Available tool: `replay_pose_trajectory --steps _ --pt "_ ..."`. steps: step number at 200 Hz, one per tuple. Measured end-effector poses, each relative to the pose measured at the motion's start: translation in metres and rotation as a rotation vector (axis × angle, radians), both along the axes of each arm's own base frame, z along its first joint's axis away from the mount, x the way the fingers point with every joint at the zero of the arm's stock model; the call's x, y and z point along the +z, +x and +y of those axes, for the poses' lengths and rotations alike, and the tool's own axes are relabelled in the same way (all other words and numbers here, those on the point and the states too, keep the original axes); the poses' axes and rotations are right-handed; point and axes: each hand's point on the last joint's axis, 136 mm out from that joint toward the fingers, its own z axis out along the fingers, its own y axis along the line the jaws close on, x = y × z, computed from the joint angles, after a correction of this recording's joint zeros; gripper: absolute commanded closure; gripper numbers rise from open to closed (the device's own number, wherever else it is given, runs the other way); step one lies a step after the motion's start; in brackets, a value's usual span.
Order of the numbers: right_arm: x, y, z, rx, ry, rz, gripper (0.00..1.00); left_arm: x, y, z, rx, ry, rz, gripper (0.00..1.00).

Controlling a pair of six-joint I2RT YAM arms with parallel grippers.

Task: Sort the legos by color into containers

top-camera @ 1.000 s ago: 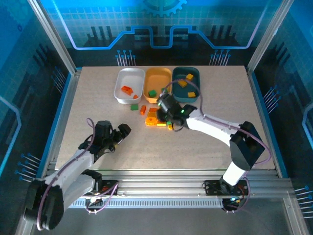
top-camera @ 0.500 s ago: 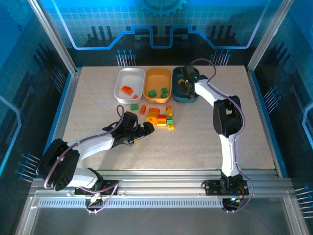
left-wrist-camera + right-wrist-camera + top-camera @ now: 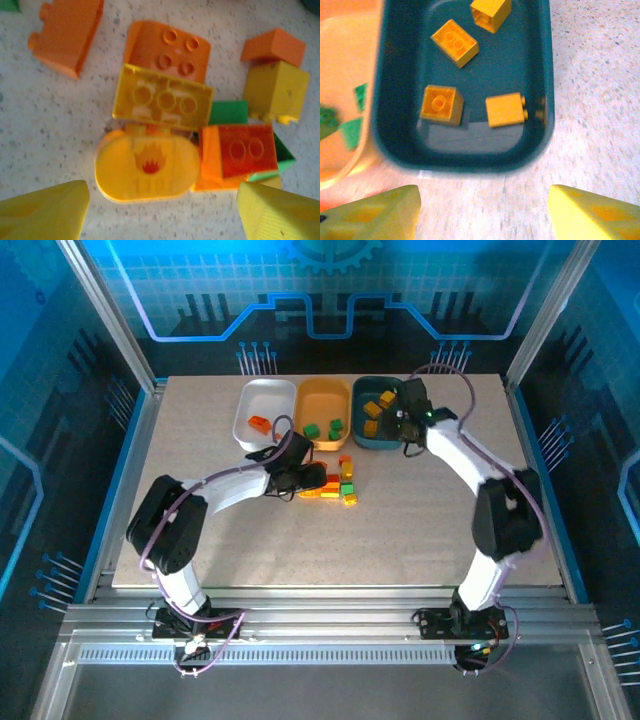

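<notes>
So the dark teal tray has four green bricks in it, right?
Not quite. The dark teal tray does hold four bricks, but they are yellow, not green. The right wrist view shows them lying inside it.

I count three trays: a white tray (image 3: 265, 400), an orange-yellow tray (image 3: 322, 400) and a dark teal tray (image 3: 495, 70). The teal one holds four yellow bricks (image 3: 455, 42). From above, the orange-yellow one shows three green bricks (image 3: 312, 430). The white one shows two orange-red bricks (image 3: 260, 423) that I can see. In the loose pile on the surface (image 3: 400, 520) I make out four orange-red pieces (image 3: 165, 47), four yellow pieces (image 3: 147, 167), and green (image 3: 227, 112) underneath that I can't count.
</notes>
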Motion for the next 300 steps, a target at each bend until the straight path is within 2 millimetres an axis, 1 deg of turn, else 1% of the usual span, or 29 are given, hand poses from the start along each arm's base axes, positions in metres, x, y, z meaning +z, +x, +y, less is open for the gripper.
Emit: replay_pose_trajectory --steps 10,22,40,62,70,80,96,113,134,148,157,169,175,181,185,203,220,247,263,300 --pt "0.011 -0.021 0.003 0.011 0.024 -0.034 0.3 -0.003 0.005 0.002 0.006 0.032 -0.003 0.21" --pt "0.018 -0.043 0.008 0.03 0.046 -0.061 0.3 -0.007 0.009 0.006 0.016 0.062 -0.003 0.21" --pt "0.013 -0.072 0.015 0.064 0.063 -0.064 0.3 -0.015 0.011 0.011 0.028 0.103 0.009 0.23" --pt "0.003 -0.094 0.014 0.079 0.069 -0.044 0.3 -0.028 0.014 0.013 0.04 0.132 0.027 0.33" --pt "0.002 -0.099 0.011 0.079 0.069 -0.043 0.3 -0.026 0.018 0.011 0.041 0.126 0.012 0.37" --pt "0.004 -0.104 0.01 0.083 0.072 -0.049 0.3 -0.026 0.017 0.011 0.04 0.125 0.013 0.41" --pt "0.013 -0.109 0.01 0.089 0.084 -0.077 0.3 -0.027 0.017 0.007 0.037 0.109 -0.008 0.41" --pt "0.025 -0.113 0.011 0.095 0.097 -0.111 0.3 -0.028 0.008 0.007 0.032 0.099 -0.023 0.41" --pt "0.032 -0.117 0.01 0.101 0.108 -0.137 0.29 -0.028 -0.014 0.007 0.022 0.09 -0.022 0.41" --pt "0.03 -0.121 0.012 0.109 0.109 -0.136 0.29 -0.028 -0.031 0.01 0.01 0.088 -0.014 0.37" --pt "0.027 -0.123 0.014 0.115 0.107 -0.13 0.29 -0.027 -0.041 0.013 0.006 0.09 -0.006 0.32" --pt "0.022 -0.125 0.015 0.12 0.104 -0.121 0.29 -0.027 -0.052 0.018 0.002 0.102 0.013 0.17" --pt "0.022 -0.125 0.015 0.121 0.104 -0.12 0.29 -0.026 -0.056 0.02 0.004 0.107 0.023 0.13" --pt "0.02 -0.125 0.016 0.122 0.105 -0.124 0.29 -0.025 -0.06 0.022 0.004 0.112 0.031 0.04" --pt "0.019 -0.125 0.016 0.122 0.105 -0.124 0.29 -0.024 -0.06 0.023 0.001 0.115 0.031 0.01" --pt "0.012 -0.127 0.015 0.122 0.101 -0.114 0.28 -0.018 -0.064 0.025 -0.013 0.125 0.03 0.01" --pt "0.006 -0.129 0.014 0.121 0.097 -0.103 0.28 -0.014 -0.065 0.021 -0.052 0.141 0.024 0.01" --pt "0.005 -0.129 0.014 0.121 0.097 -0.104 0.27 -0.008 -0.063 0.014 -0.126 0.169 0.007 0.01" --pt "0.006 -0.128 0.014 0.122 0.101 -0.109 0.27 -0.013 -0.062 0.013 -0.165 0.194 0.012 0.01" --pt "0.005 -0.128 0.016 0.127 0.106 -0.11 0.27 -0.036 -0.071 0.015 -0.226 0.244 0.077 0.03"
